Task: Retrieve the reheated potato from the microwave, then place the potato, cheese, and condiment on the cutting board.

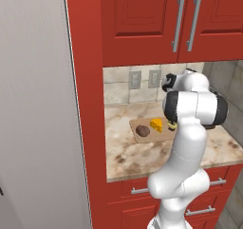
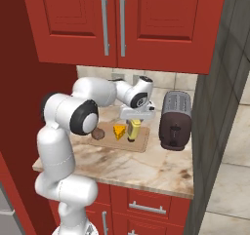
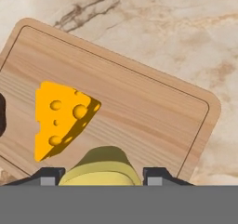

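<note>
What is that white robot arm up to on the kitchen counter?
It is gathering food on a wooden cutting board. A potato and a wedge of cheese already lie on the board. The gripper is closed on a yellow condiment bottle, held upright at the board beside the cheese. A toaster stands on the counter nearby.

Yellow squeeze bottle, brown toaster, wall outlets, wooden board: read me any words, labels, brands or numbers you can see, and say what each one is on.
None can be read.
Yellow squeeze bottle between the fingers: its label does not show clearly; no text legible.
Brown toaster: a small dark front mark, too small to read.
Grey wall outlets: no lettering visible.
Light-brown wooden cutting board, yellow holed cheese wedge: no print.
</note>
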Robot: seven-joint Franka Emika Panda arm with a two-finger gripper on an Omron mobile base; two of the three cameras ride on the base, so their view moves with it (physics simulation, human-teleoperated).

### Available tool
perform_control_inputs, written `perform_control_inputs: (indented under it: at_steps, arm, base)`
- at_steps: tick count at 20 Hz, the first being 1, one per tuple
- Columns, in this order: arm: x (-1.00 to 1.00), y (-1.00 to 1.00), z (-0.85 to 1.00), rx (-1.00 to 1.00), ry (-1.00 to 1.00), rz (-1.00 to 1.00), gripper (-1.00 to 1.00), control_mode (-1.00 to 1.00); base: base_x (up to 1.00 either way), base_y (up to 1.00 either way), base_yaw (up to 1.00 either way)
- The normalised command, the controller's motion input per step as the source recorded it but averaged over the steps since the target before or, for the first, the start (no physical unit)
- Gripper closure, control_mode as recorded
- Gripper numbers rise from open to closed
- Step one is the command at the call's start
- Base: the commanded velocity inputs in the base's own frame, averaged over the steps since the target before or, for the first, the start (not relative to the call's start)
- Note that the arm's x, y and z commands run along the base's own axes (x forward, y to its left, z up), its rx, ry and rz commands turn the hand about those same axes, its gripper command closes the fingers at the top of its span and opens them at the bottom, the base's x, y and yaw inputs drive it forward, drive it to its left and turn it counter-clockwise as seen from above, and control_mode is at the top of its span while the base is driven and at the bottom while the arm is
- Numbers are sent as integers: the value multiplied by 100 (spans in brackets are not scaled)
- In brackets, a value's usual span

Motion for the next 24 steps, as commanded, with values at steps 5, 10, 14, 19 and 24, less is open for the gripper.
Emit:
perform_control_inputs:
  at_steps: [5,10,14,19,24]
  arm:
    - [0,0,-22,0,0,0,-100,-100]
    - [-2,0,-13,0,0,0,-100,-100]
    - [-9,0,-14,0,-1,0,-100,-100]
    - [-8,1,-9,0,-3,0,-100,-100]
    - [-14,10,-3,0,-6,-2,-100,-100]
  base:
    - [0,0,0]
    - [0,0,0]
    - [0,0,0]
    - [0,0,0]
    - [0,0,0]
